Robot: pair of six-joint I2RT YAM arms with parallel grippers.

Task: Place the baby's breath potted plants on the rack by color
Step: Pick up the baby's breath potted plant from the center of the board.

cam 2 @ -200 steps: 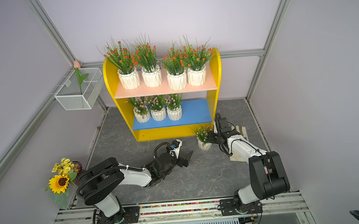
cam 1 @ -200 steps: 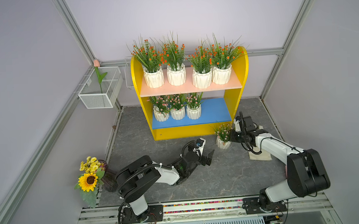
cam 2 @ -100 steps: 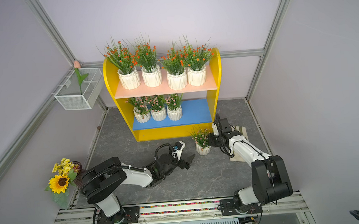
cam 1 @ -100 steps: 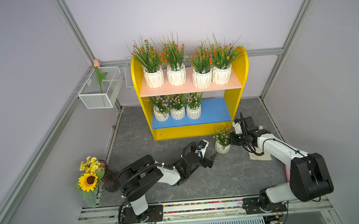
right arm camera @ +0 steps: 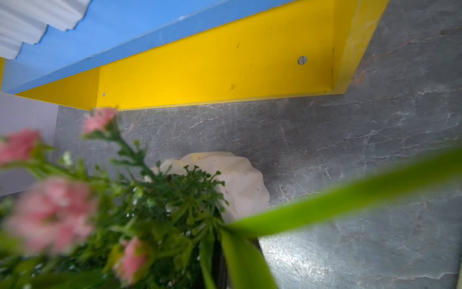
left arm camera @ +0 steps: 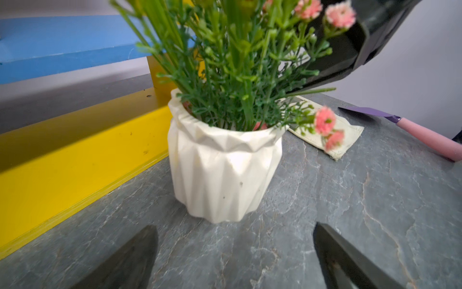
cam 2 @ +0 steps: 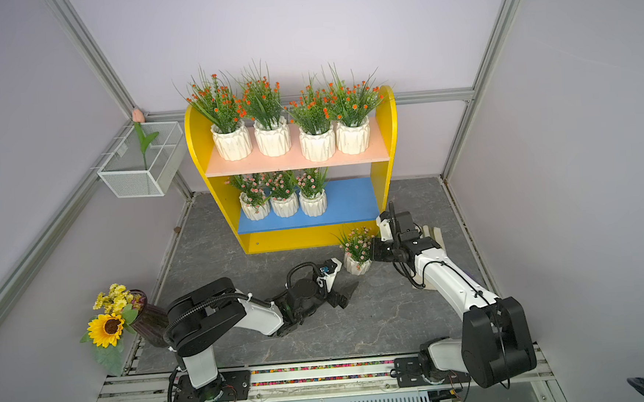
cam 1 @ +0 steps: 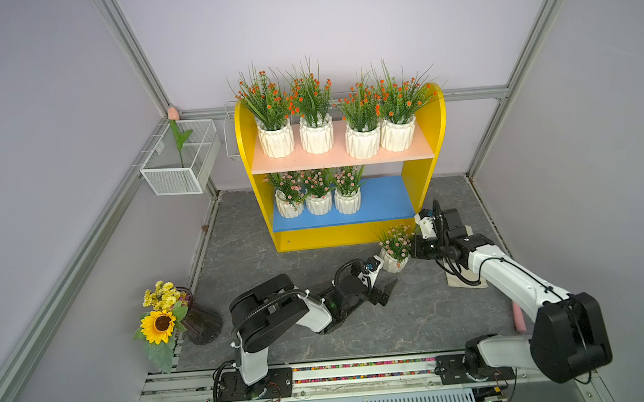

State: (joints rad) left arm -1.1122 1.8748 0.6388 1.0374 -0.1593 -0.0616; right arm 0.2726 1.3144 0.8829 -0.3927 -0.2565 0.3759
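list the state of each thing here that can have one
orange pots, four upright on the pink upper board of the rack
shelved pink pots, three upright on the blue lower board
loose pink pot, held up off the table in front of the rack
left gripper, open, facing the loose pink pot, not touching it
right gripper, shut on the loose pink pot's sprigs

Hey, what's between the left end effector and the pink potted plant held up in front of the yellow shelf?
Nothing: in the left wrist view, only bare grey tabletop separates the open left end effector from the pink potted plant.
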